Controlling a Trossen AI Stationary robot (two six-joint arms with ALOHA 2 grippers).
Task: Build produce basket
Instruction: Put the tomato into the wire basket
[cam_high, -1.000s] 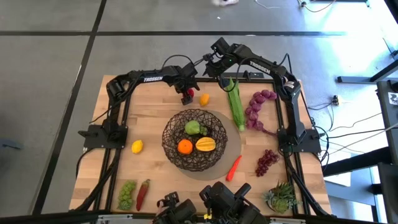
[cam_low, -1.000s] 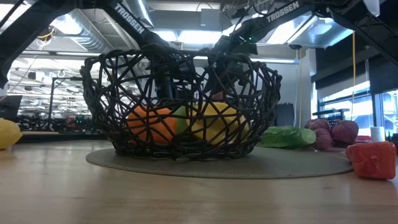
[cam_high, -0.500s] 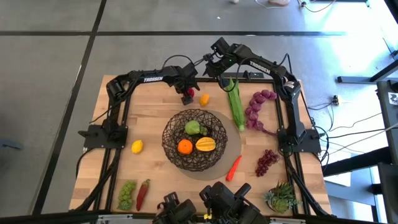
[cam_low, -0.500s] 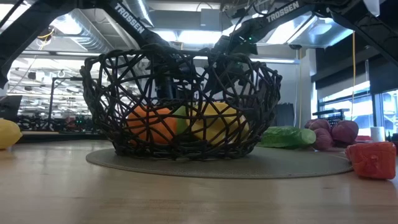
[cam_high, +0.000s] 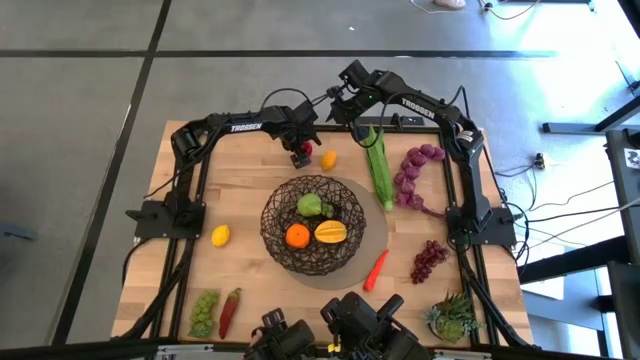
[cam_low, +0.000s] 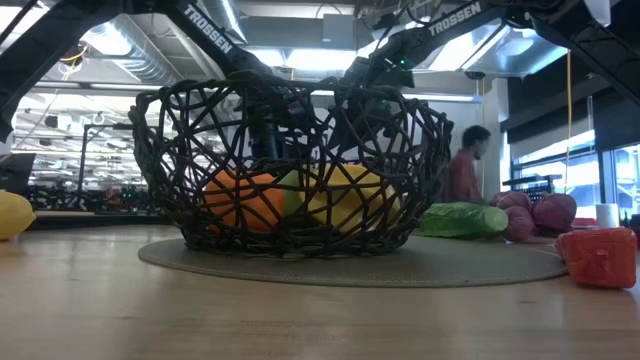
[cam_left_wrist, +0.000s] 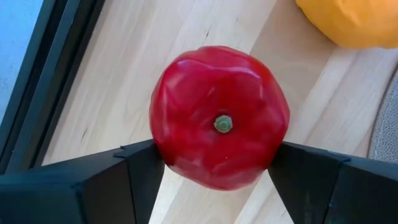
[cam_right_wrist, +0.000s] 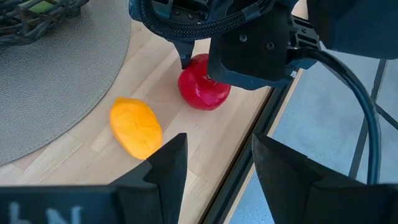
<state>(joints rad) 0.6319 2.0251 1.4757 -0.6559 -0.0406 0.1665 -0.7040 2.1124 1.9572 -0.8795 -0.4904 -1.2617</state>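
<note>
While the left gripper (cam_high: 300, 155) has just clamped the glossy red toy apple (cam_left_wrist: 219, 124) near the counter's far edge, nothing there has shifted; a person (cam_low: 464, 166) now shows behind. Right gripper (cam_right_wrist: 211, 163) gapes empty.

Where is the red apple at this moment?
In the high view the red apple sits at the far edge of the table, between the fingers of the left gripper, beside a small orange fruit, behind the basket.

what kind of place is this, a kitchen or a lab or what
Likely a robotics lab or workshop, not a kitchen: two arms are mounted on a wooden table, toy produce surrounds a wire basket, and an open industrial hall with ceiling lights lies behind.
</note>
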